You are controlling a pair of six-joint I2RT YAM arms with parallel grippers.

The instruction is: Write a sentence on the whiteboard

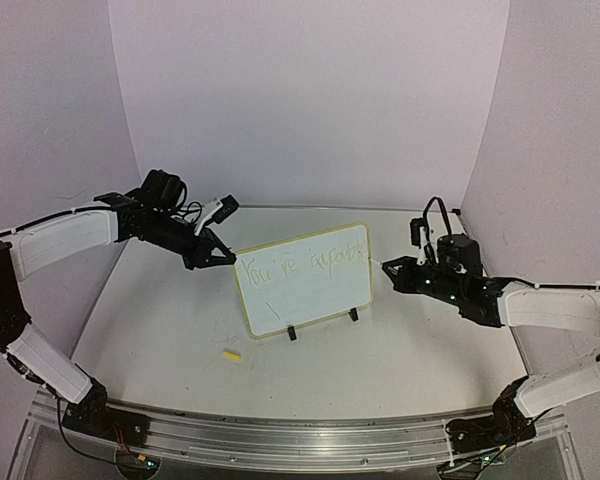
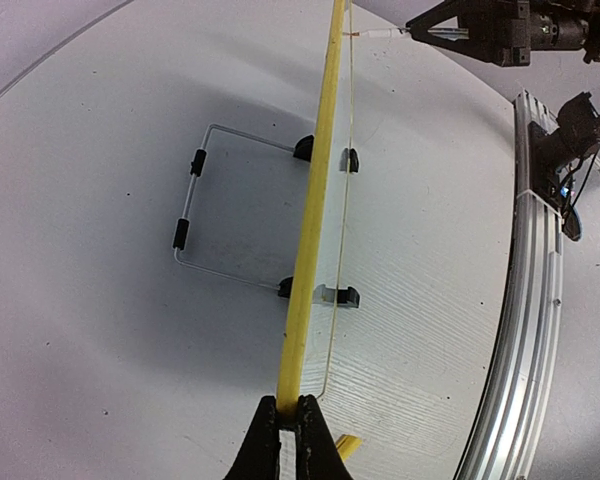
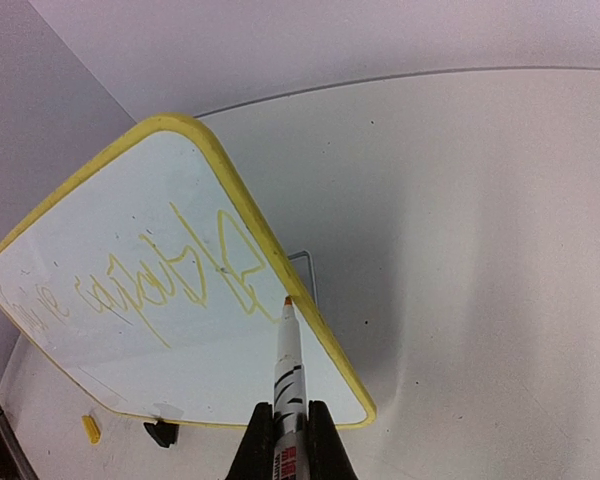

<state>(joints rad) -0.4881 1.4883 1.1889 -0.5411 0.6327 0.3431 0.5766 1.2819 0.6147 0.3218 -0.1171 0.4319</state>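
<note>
Now the left gripper (image 2: pixel 290 415) pinches the rim of the whiteboard (image 1: pixel 302 278) standing on the worktop (image 1: pixel 430 350), while the right gripper (image 3: pixel 291 430), closed on a marker (image 3: pixel 288 350), is at the end of the sentence (image 3: pixel 150 285), so next it probably must start a lower line.

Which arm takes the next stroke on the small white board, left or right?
Right. The right gripper holds the white marker pen, tip close to the right edge of the yellow-rimmed white whiteboard, by the faint yellowish handwritten sentence. The left gripper is clamped on the board's rim, steadying it.
</note>
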